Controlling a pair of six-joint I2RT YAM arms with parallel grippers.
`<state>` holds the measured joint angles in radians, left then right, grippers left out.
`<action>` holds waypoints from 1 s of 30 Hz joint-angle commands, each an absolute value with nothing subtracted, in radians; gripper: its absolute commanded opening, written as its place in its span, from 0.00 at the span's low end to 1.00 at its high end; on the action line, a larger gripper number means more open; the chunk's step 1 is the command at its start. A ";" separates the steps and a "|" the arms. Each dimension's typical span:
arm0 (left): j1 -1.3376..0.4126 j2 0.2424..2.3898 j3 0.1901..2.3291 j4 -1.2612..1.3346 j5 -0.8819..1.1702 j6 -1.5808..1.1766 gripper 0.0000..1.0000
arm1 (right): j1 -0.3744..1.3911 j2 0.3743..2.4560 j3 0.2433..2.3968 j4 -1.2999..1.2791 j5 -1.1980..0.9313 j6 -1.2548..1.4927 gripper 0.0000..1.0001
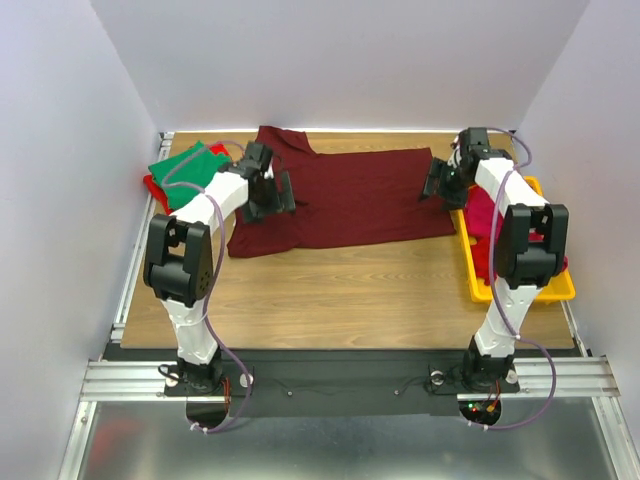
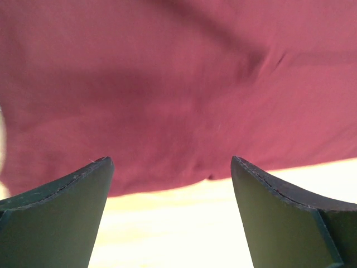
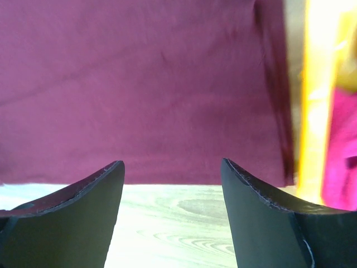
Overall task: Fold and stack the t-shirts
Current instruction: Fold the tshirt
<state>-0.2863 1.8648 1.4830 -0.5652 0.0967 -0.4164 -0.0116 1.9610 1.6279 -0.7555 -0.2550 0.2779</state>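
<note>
The maroon shirt [image 1: 345,200] lies flat on the table [image 1: 350,290], stretched lengthwise between the two end effectors, and it appears to be mid-fold. Its body reads as a long band, but one sleeve pokes out at the far corner beyond the left end effector [image 1: 278,195], and the near corner below that end effector flares wider than the rest. The left end effector hangs over the shirt's left end with its fingers spread wide, holding nothing; its wrist view shows the cloth's edge just ahead of the fingertips and bare table under them. The right end effector [image 1: 438,185] is likewise open and empty, poised over the shirt's right end, with cloth ahead and wood grain below. To the outer side of the left end effector, a green shirt [image 1: 185,165] sits folded on top of a red shirt [image 1: 153,187], so the stack seems to be started. To the outer side of the right end effector, a pink shirt [image 1: 484,215] lies bunched in the yellow tray [image 1: 530,290], not yet folded, and the right arm hides part of the tray. The maroon shirt probably needs further folds and a move onto the stack, and the pink one is untouched. The tray's rim lies close beside the right end effector and could crowd its reach.
</note>
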 commanded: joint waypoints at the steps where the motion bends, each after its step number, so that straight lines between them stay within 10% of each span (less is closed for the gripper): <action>1: -0.285 1.763 1.344 -0.486 0.190 -0.459 0.99 | -0.002 1.921 1.560 -0.684 -0.313 0.267 0.75; 30: -0.192 1.692 1.015 -0.403 0.109 -0.357 0.99 | 0.018 1.967 1.420 -0.678 -0.008 0.250 0.75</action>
